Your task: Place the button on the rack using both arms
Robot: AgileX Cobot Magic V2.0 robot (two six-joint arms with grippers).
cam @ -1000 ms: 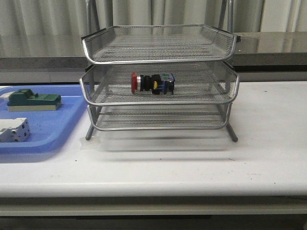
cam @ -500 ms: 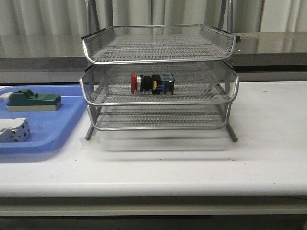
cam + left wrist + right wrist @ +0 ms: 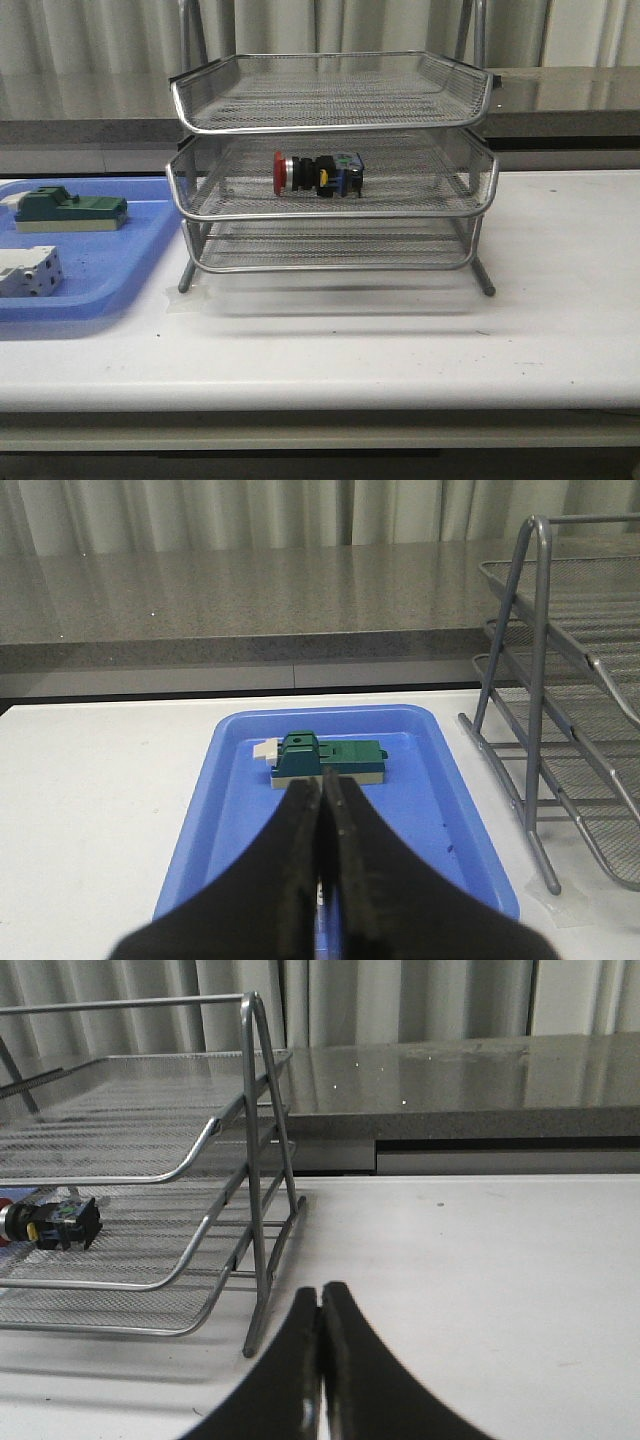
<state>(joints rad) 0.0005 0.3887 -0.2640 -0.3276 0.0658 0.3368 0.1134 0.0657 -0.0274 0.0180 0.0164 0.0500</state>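
From the front, the rack (image 3: 332, 165) stands on the white table (image 3: 400, 340): three shallow tiers of fine silver wire mesh with rounded rod rims, on thin metal legs. The button (image 3: 318, 173) lies on its side on the middle tier, its red mushroom head pointing left, then a silver collar, a black body and yellow and blue rear parts. Left of the rack, a glossy blue plastic tray (image 3: 100, 270) holds a green block (image 3: 70, 209) on a pale base and a white block (image 3: 28, 271). In the left wrist view, the left gripper (image 3: 320, 792) hangs above the tray, its smooth black fingers pressed together on nothing. In the right wrist view, the right gripper (image 3: 320, 1305) is likewise closed and empty over bare table beside the rack's legs.
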